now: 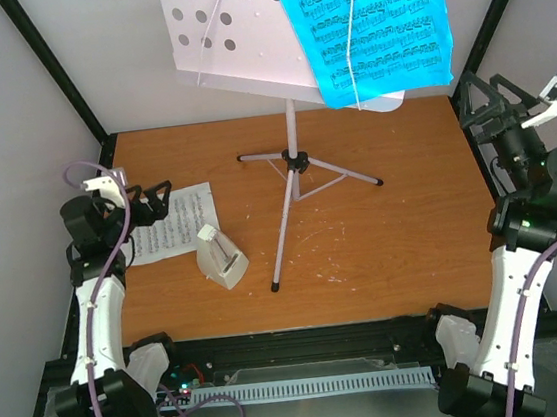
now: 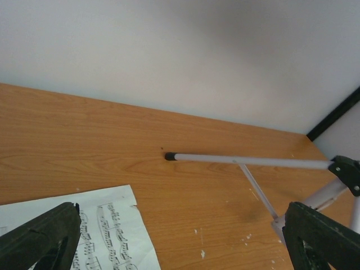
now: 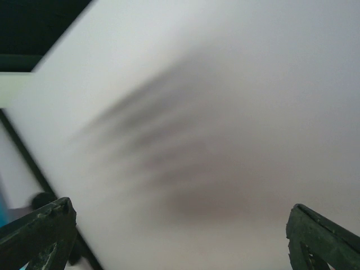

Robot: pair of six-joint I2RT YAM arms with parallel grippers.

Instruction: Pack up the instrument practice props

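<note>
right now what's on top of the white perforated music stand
A bright blue sheet-music page rests on the white perforated music stand, covering its right half; the left half is bare. Whether more pages lie beneath the blue one is hidden.

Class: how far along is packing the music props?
Done: nothing visible. The stand is unfolded, with the blue sheet on it. The white sheet and metronome sit on the table. In hand: nothing. The left pincer is open by the white sheet, and the right pincer is open, off to the side. Left: everything.
</note>
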